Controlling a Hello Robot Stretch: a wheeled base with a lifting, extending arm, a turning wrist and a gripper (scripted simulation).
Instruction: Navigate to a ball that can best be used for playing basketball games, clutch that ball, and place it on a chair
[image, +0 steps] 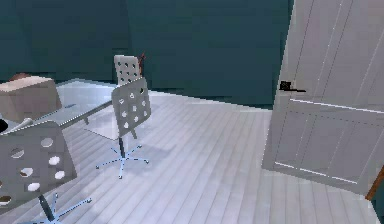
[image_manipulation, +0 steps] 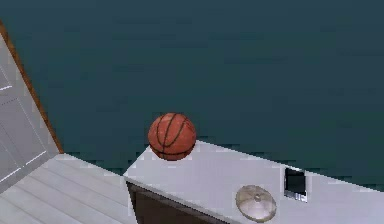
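one orange basketball (image_manipulation: 172, 135) resting on a white table (image_manipulation: 200, 185) against a dark teal wall (image_manipulation: 230, 60), at 10 o'clock from a silver disc (image_manipulation: 256, 203); small dark phone-like slab (image_manipulation: 295, 183) at the disc's 2 o'clock. forward view: perforated white chair (image: 130, 105) at 9 o'clock, white door (image: 335, 90) at 3 o'clock. cannot tell the fingers' state.
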